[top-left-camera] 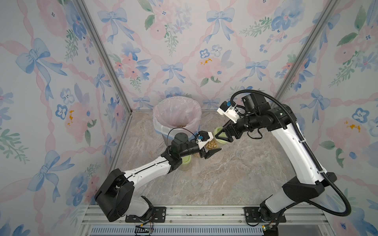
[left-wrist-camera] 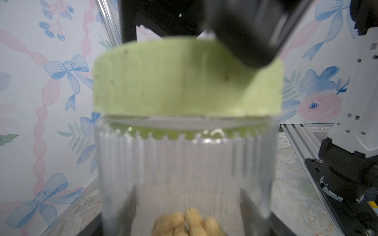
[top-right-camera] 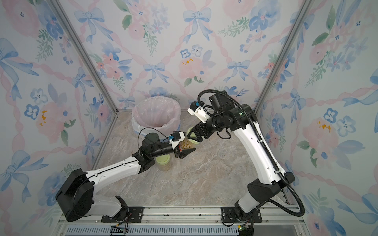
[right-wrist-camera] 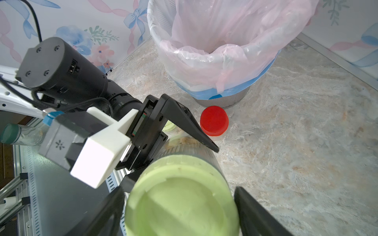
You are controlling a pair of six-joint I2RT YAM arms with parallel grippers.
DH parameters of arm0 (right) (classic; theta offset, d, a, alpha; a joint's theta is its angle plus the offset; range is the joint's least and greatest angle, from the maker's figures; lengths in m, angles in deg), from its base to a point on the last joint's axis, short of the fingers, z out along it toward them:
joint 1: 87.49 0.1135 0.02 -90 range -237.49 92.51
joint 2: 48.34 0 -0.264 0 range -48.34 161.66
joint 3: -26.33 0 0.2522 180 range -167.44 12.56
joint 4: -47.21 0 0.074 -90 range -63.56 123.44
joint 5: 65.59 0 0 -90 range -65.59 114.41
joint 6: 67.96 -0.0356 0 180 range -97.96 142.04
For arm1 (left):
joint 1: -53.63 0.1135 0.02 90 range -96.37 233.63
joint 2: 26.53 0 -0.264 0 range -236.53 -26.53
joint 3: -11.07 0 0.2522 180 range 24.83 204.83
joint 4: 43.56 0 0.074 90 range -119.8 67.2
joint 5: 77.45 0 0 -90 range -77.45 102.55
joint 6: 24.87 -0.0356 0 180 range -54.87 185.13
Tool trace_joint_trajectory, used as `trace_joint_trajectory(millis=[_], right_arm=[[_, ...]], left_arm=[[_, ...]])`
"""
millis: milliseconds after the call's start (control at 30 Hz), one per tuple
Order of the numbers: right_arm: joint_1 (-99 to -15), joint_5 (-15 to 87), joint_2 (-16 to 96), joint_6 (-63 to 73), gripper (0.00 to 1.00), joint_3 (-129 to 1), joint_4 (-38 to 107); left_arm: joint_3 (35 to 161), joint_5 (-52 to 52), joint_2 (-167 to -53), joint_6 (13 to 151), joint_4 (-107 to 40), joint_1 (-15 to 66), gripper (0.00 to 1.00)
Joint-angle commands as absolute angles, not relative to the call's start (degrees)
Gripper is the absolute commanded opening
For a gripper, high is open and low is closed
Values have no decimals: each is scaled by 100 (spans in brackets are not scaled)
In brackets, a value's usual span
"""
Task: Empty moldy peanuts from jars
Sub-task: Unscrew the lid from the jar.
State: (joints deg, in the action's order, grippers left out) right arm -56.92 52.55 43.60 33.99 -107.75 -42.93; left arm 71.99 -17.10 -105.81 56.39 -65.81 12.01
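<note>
Bin point(right-wrist-camera: 223, 101): grey mesh with a pink bag liner, on the table point(top-left-camera: 225, 179) beyond the left hand. A few tan bits lie at its bottom in both top views.

Second jar point(top-right-camera: 163, 163): pale green lid on, tan contents, upright on the table. It sits under the left arm's wrist, behind the left hand.

Left hand point(top-left-camera: 214, 146): clenched on the held jar point(left-wrist-camera: 184, 163), around its ribbed clear body. In the right wrist view one black finger lies along the jar's side. The jar's base is clear of the table.

Peanuts point(left-wrist-camera: 190, 224): small heap low in the held jar, right in front of the left hand.

Pale green lid point(left-wrist-camera: 184, 81): on top of the held jar, at the end away from the left hand's grip.

Red lid point(right-wrist-camera: 213, 120): just past the left hand's fingertip, near the foot of the bin. Can't tell if a jar is under it.

Right hand point(right-wrist-camera: 179, 190): comes at the held jar from above with one finger on each side of the pale green lid, very close to its rim. Can't tell if it grips the lid or has let go.
</note>
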Motion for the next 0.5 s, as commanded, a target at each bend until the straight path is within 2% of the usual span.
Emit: trace_joint_trajectory(millis=[0, 467], right_arm=[[-5532, 5554, 4377, 3489, 87, -10898, -4400], [-5606, 5174, 4353, 3373, 95, -10890, -4232]], left_arm=[[7343, -1702, -10451, 5662, -7058, 1188, 13], [7330, -1642, -10439, 5636, -7052, 1195, 13]])
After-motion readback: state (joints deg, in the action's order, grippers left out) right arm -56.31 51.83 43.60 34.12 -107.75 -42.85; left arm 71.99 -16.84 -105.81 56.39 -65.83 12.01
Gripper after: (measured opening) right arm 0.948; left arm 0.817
